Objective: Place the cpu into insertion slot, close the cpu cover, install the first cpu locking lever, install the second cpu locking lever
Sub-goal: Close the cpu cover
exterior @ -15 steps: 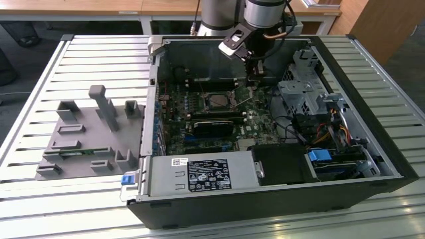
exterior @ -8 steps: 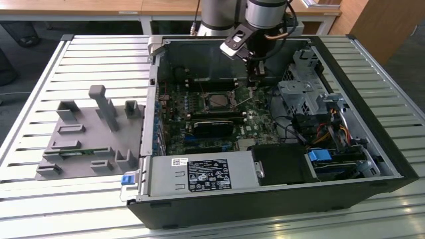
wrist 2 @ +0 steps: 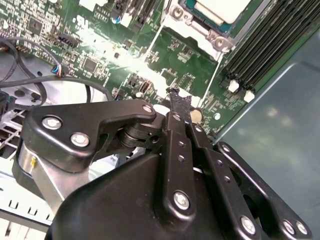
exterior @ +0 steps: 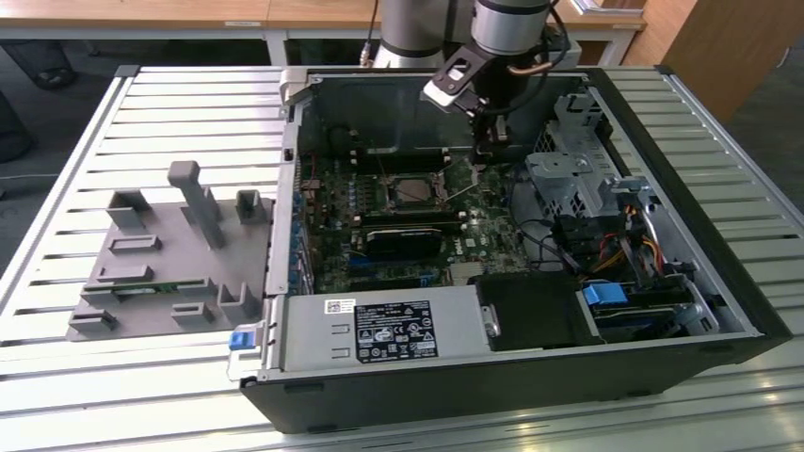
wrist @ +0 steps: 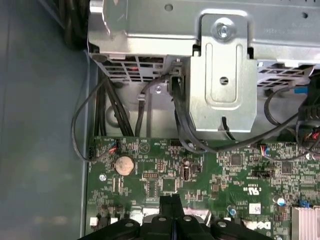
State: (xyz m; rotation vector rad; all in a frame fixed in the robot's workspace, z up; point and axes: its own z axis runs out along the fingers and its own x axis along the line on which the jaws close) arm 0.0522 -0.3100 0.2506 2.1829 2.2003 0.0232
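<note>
Exterior view: pincer [exterior: 488, 151] is down inside the open computer case [exterior: 703, 282], tips just above the motherboard [exterior: 377, 235]. The cpu [exterior: 412, 192] lies in the insertion slot [exterior: 382, 194], near the pincer on the exterior view's left. A thin silver rod [exterior: 462, 191] slants between the two. Drive cage [exterior: 566, 179] is close on the exterior view's right, so room is tight there. Grey fixture [exterior: 176, 245] on the slatted table [exterior: 75, 377] is well apart.

Second wrist view: fingers [wrist 2: 176, 130] pressed together, nothing seen between them. Beyond the tips is open board, then the cpu [wrist 2: 222, 7] with the cpu cover [wrist 2: 200, 29] framing it. Memory slots [wrist 2: 270, 45] run beside the socket, case wall [wrist 2: 280, 125] just past them.

First wrist view: pincer [wrist: 171, 200] over the board [wrist: 225, 170], jaws together. Coin cell [wrist: 124, 164] is near the tips. Metal bracket [wrist: 225, 75] and black cables [wrist: 180, 125] lie ahead at the board edge, and the case wall [wrist: 40, 125] runs along one side.
</note>
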